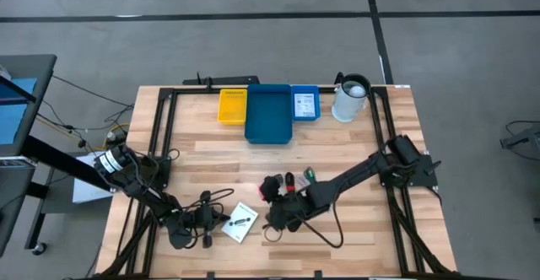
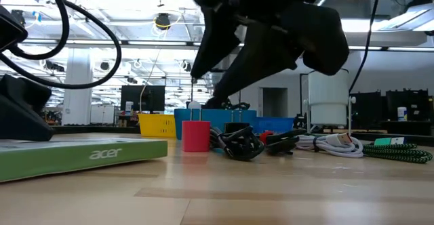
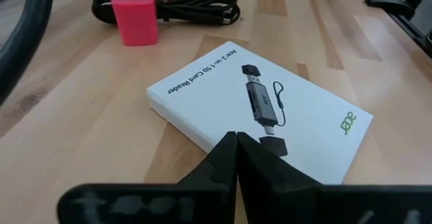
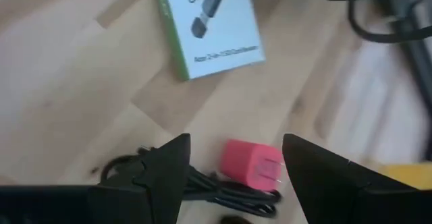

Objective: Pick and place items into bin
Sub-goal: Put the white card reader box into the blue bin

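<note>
A white printed packet (image 3: 260,113), showing a card reader, lies flat on the wooden table near its front edge. My left gripper (image 3: 236,142) is shut, its fingertips low over the packet's near edge. Beyond the packet, a pink-red cube (image 4: 251,164) stands on the table beside black coiled cables (image 3: 182,5). My right gripper (image 4: 236,158) hangs open above the cube, one finger on each side, touching nothing. A green braided cable lies close by. The blue bin (image 1: 270,113) stands at the far edge. My left gripper holds its shut fingertips (image 3: 233,150) over the packet's edge nearest the arm (image 3: 202,140), slanting down from the table's left. I cannot tell whether they touch the packet, which lies flat on the table.
A yellow bin (image 1: 232,105), a small blue box (image 1: 305,103) and a white jug (image 1: 350,99) flank the blue bin at the far edge. In the low view, white (image 2: 332,144) and green braided cables (image 2: 400,150) lie to the right of the cube. Bare wood lies between the items and the bins.
</note>
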